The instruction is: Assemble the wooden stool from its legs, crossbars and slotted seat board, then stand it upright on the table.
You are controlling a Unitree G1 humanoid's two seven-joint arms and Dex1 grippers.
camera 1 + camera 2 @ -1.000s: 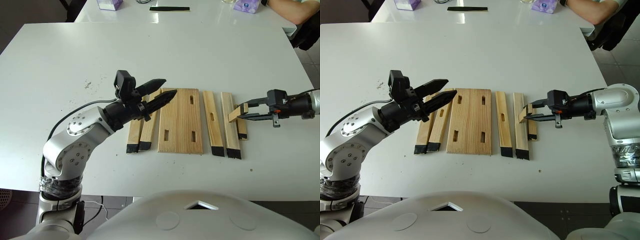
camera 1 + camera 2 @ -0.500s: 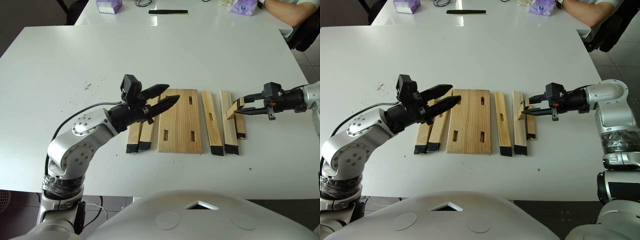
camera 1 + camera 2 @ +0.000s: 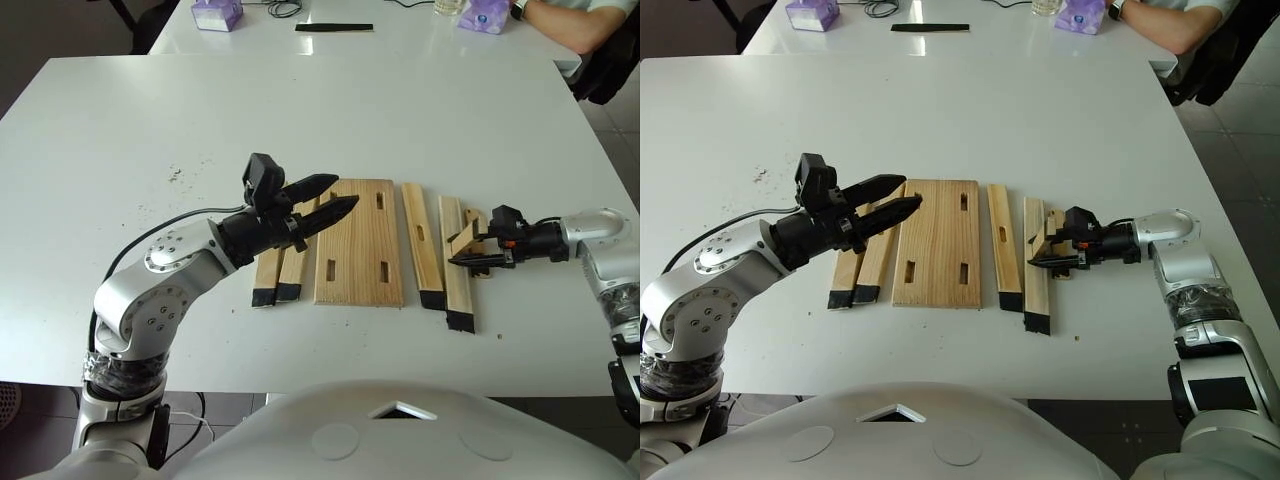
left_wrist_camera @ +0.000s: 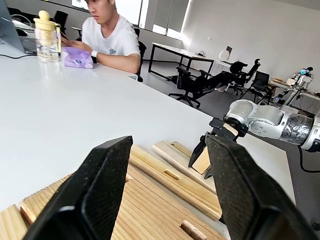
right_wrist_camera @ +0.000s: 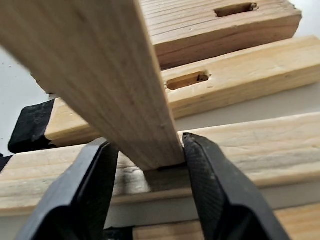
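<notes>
The slotted seat board (image 3: 360,240) lies flat mid-table. Two black-tipped legs (image 3: 282,265) lie by its left edge, and two more, a slotted leg (image 3: 420,245) and an outer leg (image 3: 455,275), lie to its right. My left gripper (image 3: 330,195) hovers open over the board's left edge and the left legs; its black fingers (image 4: 100,185) stand wide apart. Low over the outer right leg, my right gripper (image 3: 470,252) is shut on a short crossbar (image 5: 110,75) that tilts up from the fingers (image 5: 92,185). Another short piece (image 3: 481,228) lies partly hidden behind that gripper.
Dark crumbs (image 3: 178,172) dot the white table (image 3: 400,110) left of the parts. A second table behind carries tissue packs (image 3: 216,12) and a black strip (image 3: 334,27). A person's arm (image 3: 575,20) rests at its far right corner.
My right gripper has come down along the crossbar to the outer right leg, which has slid toward the front edge. The left gripper has hardly moved.
</notes>
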